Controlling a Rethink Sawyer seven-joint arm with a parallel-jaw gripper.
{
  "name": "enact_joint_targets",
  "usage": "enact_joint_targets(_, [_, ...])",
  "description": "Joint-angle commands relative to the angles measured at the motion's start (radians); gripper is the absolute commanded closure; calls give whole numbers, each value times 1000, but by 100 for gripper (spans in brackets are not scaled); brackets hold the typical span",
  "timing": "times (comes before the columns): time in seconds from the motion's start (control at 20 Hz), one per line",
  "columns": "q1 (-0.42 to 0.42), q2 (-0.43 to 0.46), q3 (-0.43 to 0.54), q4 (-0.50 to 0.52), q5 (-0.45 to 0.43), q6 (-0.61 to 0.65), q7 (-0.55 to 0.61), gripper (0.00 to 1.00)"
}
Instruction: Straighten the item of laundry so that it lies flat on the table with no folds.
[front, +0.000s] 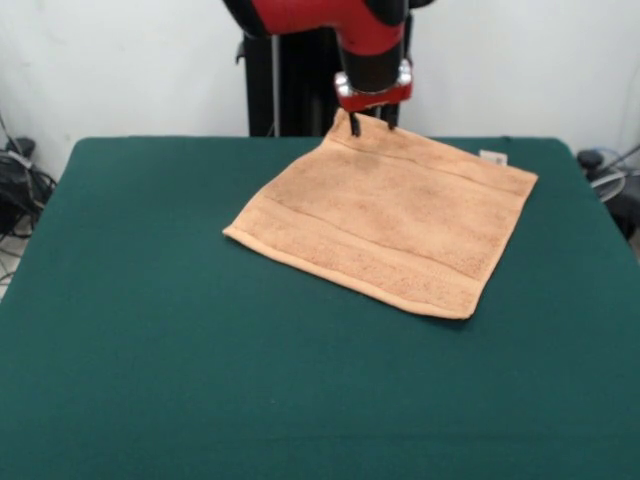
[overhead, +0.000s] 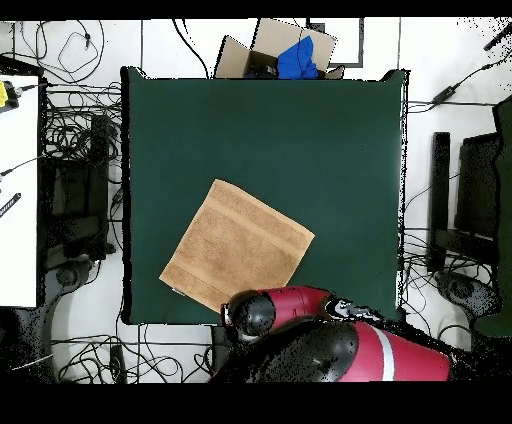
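The tan towel (front: 385, 215) lies spread out on the green table (front: 200, 350), turned like a diamond, toward the far right side. Its border bands show and a small white tag (front: 493, 157) sits at its right far corner. My gripper (front: 371, 125) hangs right over the towel's far corner, which peaks up slightly beside one finger (front: 354, 126). The fingers stand apart, so the gripper is open. In the overhead view the towel (overhead: 235, 245) lies near the table's (overhead: 330, 150) bottom left edge, and the arm (overhead: 285, 310) covers its lowest corner and the gripper.
The black pedestal (front: 290, 70) stands behind the table's far edge. A cardboard box holding something blue (overhead: 295, 55) sits beyond the table's opposite edge. Cables (overhead: 80, 120) and dark equipment (overhead: 470, 200) lie along both sides of the table.
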Motion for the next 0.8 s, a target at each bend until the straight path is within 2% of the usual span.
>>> enact_joint_targets(0.05, [-4, 31, 10, -109, 6, -40, 102, 0])
enact_joint_targets(0.5, [-17, 54, 12, -107, -17, -60, 89, 0])
enact_joint_targets(0.8, [-11, 36, 9, -96, -15, -58, 95, 0])
